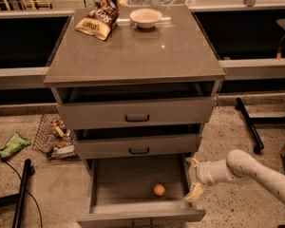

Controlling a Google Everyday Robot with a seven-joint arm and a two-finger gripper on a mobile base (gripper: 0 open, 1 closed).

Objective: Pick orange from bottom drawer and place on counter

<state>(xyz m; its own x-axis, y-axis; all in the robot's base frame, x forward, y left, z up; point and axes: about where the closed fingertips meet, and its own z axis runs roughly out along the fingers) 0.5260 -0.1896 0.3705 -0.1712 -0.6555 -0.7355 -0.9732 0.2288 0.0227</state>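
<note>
While orange (159, 190) lies in bottom drawer (118, 186), claw (194, 177) spread beside rim.

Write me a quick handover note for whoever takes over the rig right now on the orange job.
Gripper: open, holding nothing, at the right edge of the pulled-out bottom drawer.
Orange: on the drawer floor near the front, left of the gripper, not touched.
Counter: bowl and snack bag sit at its back.
Done: drawer open.
Left: grasp orange, lift it, set it on counter.
</note>
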